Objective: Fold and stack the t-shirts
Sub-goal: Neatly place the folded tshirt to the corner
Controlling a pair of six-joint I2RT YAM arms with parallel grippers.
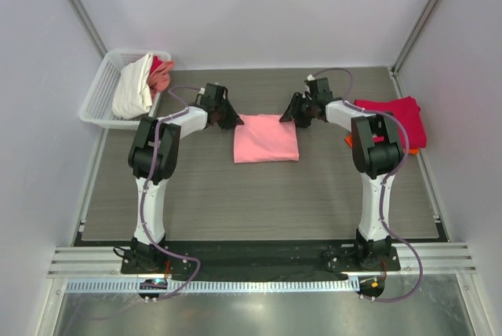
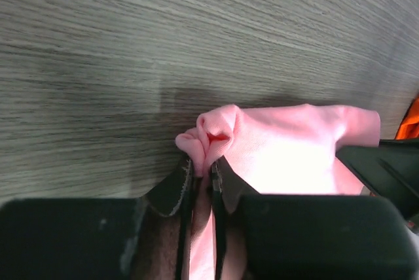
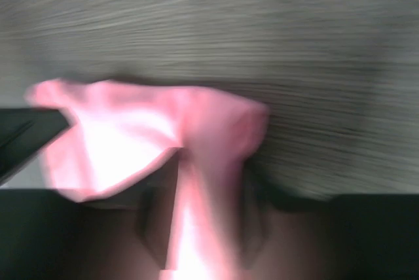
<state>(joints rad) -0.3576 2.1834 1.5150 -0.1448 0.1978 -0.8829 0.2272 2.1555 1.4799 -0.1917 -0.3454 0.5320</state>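
Observation:
A pink t-shirt [image 1: 265, 138] lies folded into a rectangle in the middle of the table. My left gripper [image 1: 235, 122] is at its far left corner. In the left wrist view the gripper [image 2: 203, 175] is shut on a bunched fold of the pink cloth [image 2: 288, 149]. My right gripper [image 1: 289, 116] is at the far right corner. The right wrist view is blurred, but pink cloth [image 3: 131, 142] runs between the fingers of the gripper [image 3: 209, 188], which is opening. A folded red t-shirt [image 1: 392, 116] lies at the right.
A white basket [image 1: 98, 93] at the far left holds a white shirt [image 1: 132, 89] and a coral one [image 1: 161, 73]. An orange cloth [image 1: 348, 140] peeks from under the red shirt. Walls close in the table at the back and on both sides.

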